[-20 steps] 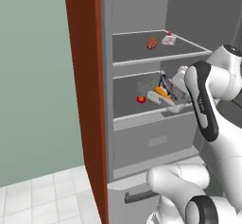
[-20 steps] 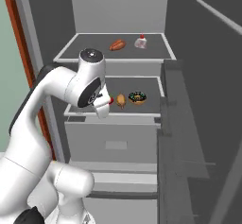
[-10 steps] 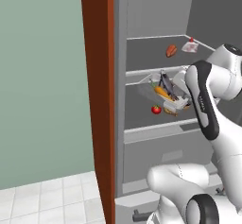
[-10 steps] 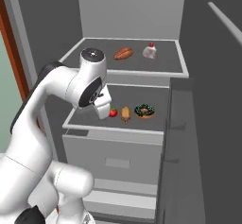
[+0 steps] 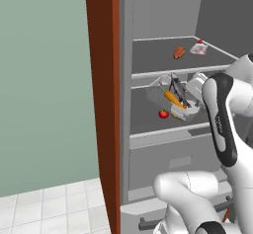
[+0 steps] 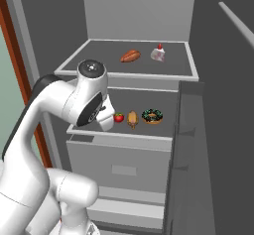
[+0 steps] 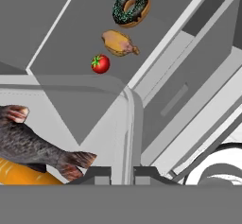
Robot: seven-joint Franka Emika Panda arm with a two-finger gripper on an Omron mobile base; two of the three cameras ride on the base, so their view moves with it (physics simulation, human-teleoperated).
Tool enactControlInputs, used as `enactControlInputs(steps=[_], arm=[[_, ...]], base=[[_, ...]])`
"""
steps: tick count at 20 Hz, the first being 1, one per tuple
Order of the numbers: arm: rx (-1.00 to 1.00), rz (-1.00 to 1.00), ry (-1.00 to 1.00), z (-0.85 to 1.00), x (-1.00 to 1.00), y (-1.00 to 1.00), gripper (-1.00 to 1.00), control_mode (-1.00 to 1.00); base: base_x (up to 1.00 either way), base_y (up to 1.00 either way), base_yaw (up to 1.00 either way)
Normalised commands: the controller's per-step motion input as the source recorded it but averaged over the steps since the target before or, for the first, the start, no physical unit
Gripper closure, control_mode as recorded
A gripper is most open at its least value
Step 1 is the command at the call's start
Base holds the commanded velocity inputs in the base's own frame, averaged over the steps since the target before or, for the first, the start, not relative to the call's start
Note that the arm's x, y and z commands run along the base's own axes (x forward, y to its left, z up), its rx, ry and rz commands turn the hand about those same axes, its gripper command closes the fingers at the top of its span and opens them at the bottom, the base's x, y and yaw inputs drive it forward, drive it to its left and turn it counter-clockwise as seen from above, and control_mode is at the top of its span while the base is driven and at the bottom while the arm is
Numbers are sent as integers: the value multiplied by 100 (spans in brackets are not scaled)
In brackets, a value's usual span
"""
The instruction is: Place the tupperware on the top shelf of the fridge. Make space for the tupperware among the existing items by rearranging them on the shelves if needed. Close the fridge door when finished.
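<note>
Here the jaws pinch the tupperware's [image 7: 126, 124] rim, nearly closed.

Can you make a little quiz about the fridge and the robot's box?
1. True or false: the gripper is shut on the tupperware.
2. How many foods lie on the top shelf?
3. On the lower shelf, what sits next to the tomato: A) the doughnut, B) the chicken leg?

Key: 1 true. 2 two, a sausage and a small white-and-red item. 3 B.
</note>
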Motion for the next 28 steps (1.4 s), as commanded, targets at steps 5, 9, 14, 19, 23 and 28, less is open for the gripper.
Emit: enactControlInputs(steps=[5, 9, 14, 19, 23, 28], arm=[[0, -4, 0, 61, 3, -2, 100, -100], [0, -5, 0, 79, 1, -11, 100, -100], [2, -11, 1, 37, 41, -9, 100, -100], [3, -13, -5, 3, 67, 0, 100, -100], [6, -7, -1, 8, 74, 0, 100, -100], [4, 0, 0, 0, 85, 3, 100, -100]], base=[[0, 0, 0], [0, 0, 0], [0, 0, 0], [0, 0, 0], [0, 0, 0], [0, 0, 0]])
